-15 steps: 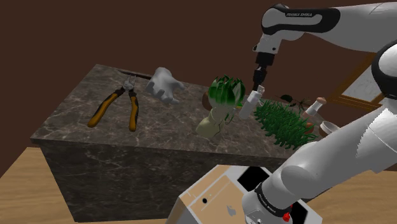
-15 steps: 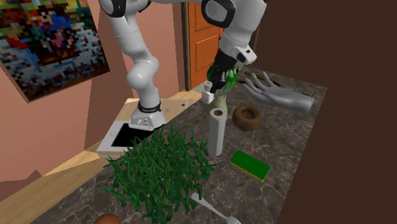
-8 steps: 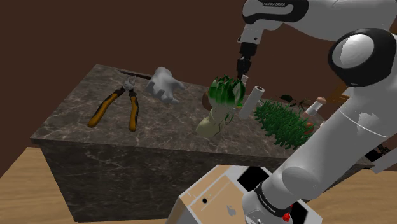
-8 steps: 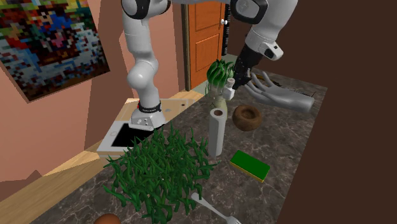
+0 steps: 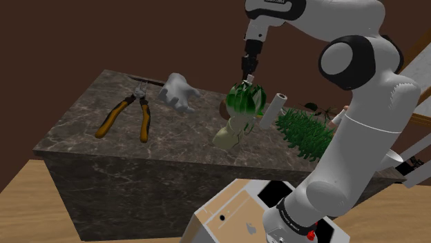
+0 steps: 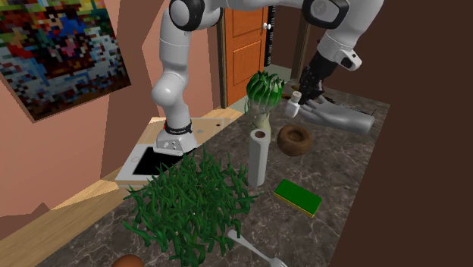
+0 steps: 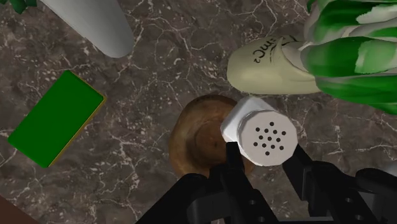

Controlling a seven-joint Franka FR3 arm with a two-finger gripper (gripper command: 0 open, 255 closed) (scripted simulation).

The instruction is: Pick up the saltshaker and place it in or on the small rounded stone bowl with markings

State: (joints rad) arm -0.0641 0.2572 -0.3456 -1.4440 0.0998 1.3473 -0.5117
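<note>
The pincer (image 7: 264, 154) clasps the white saltshaker (image 7: 262, 130) aloft, over the rim of the brown bowl (image 7: 189, 137)

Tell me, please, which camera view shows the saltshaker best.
The wrist view: the white saltshaker is close, its holed top facing the camera, clasped in the tool, with the brown bowl behind it. The second exterior view shows it as a small white shape at the tool; the shoulder view, a white speck above the green leaves.

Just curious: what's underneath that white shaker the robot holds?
A brown rounded bowl sits on the dark marbled tabletop, roughly below the saltshaker. The saltshaker and gripper hide part of its rim.
</note>
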